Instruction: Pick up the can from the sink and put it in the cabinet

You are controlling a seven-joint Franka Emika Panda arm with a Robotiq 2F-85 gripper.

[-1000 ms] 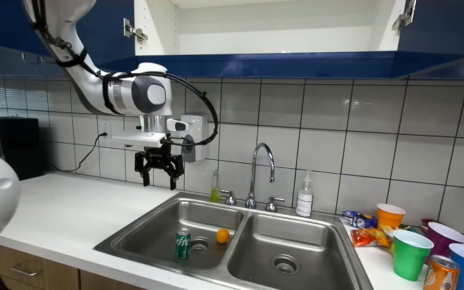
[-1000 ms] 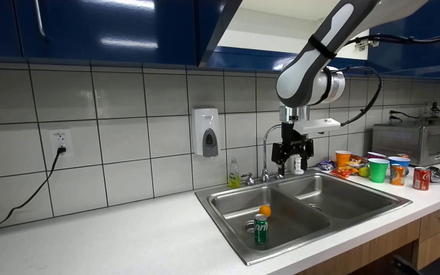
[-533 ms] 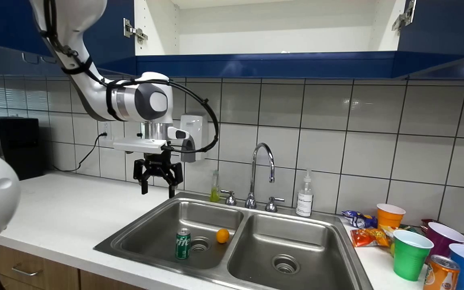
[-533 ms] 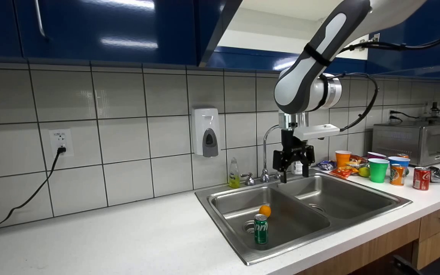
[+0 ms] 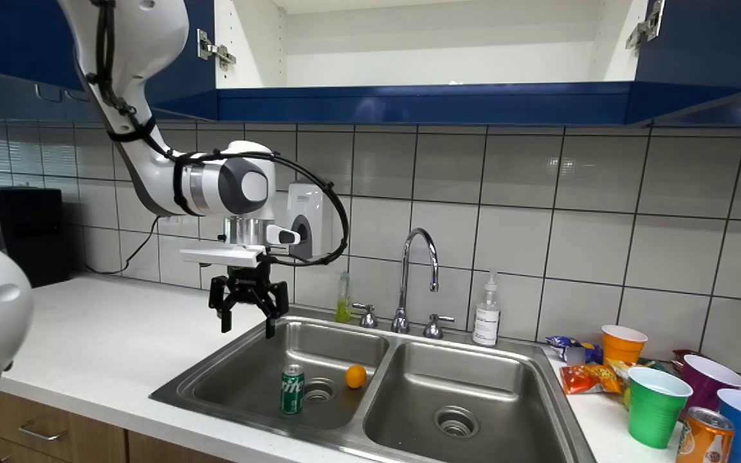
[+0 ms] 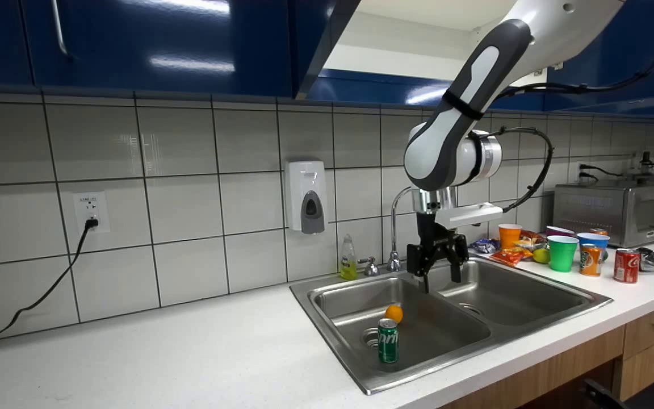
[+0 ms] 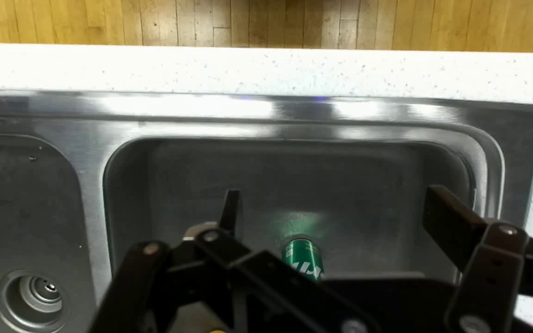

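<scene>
The green can [image 5: 292,390] stands upright in a basin of the steel sink [image 5: 378,389]. It also shows in an exterior view [image 6: 388,341] beside the drain. My gripper [image 5: 248,326] is open with nothing between its fingers and points down, above the level of the can and apart from it. It also shows in an exterior view [image 6: 439,279]. In the wrist view the can [image 7: 302,259] lies between the spread jaws but well below them, partly hidden by the gripper linkage. The cabinet [image 5: 441,58] stands open above the sink, with white inside walls.
A small orange ball-like object [image 5: 356,377] lies near the can. The curved faucet [image 5: 404,283] rises behind the sink, with soap bottles [image 5: 487,318] beside it. A green cup [image 5: 658,408], an orange can [image 5: 705,437] and snack bags [image 5: 589,379] stand on the counter beside the sink.
My gripper has moved steadily down toward the sink, staying open. The arm has lowered with it. The can, the orange object and the cabinet have not moved.
</scene>
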